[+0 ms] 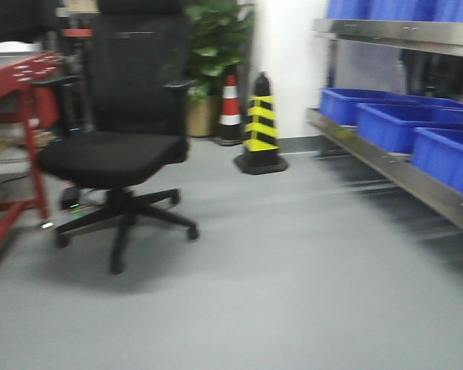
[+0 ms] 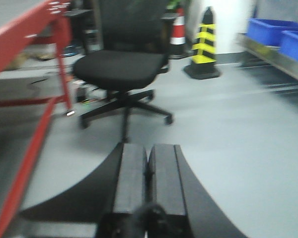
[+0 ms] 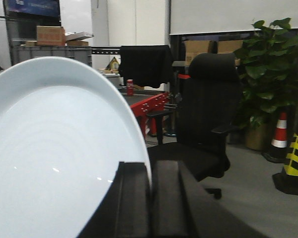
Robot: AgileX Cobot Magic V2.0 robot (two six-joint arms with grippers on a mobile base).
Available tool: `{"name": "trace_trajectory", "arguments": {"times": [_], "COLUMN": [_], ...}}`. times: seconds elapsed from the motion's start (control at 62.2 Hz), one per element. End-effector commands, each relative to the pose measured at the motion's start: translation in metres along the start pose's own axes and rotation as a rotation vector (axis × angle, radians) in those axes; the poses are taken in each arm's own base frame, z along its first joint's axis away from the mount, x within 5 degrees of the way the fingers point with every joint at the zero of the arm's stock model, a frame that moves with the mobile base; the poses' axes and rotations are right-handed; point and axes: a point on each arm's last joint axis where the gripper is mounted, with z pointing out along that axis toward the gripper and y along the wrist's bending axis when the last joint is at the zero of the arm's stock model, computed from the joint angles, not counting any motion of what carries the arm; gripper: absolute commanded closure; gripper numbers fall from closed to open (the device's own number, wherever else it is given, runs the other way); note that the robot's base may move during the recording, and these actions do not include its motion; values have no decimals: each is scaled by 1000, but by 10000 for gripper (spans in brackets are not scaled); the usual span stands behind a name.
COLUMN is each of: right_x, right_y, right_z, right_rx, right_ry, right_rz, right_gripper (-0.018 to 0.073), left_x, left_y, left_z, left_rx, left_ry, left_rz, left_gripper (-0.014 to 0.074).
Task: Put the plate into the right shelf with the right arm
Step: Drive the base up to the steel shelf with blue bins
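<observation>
In the right wrist view my right gripper [image 3: 150,171] is shut on the rim of the plate [image 3: 49,148], a white, faintly blue round plate held on edge that fills the left half of that view. The right shelf [image 1: 401,173], a steel rack with blue bins [image 1: 397,123], runs along the right side of the front view; its rail [image 2: 275,57] also shows in the left wrist view. My left gripper [image 2: 149,153] is shut and empty above the grey floor. Neither arm shows in the front view.
A black office chair [image 1: 119,146] stands left of centre on the floor. A yellow-black cone [image 1: 260,127] and a red-white cone [image 1: 230,108] stand by a white pillar, next to a potted plant [image 1: 216,54]. A red-framed table [image 1: 19,100] is at the left.
</observation>
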Motion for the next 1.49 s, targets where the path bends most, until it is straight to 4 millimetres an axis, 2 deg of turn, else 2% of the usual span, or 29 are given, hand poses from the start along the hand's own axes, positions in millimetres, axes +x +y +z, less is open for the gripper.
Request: {"name": "trace_trajectory", "arguments": {"times": [0.0, 1.479], "right_x": [-16, -16], "right_y": [3, 3], "right_z": [0, 0], "right_rx": [-32, -32], "right_ry": [-108, -109], "right_rz": [-16, -16], "right_gripper": [522, 522], "left_x": [-5, -5], "left_y": [1, 1], "left_z": [-1, -1], "left_rx": [-16, -16], "left_ry": [-85, -85], "left_rz": [-10, -10], "left_gripper": [643, 643]}}
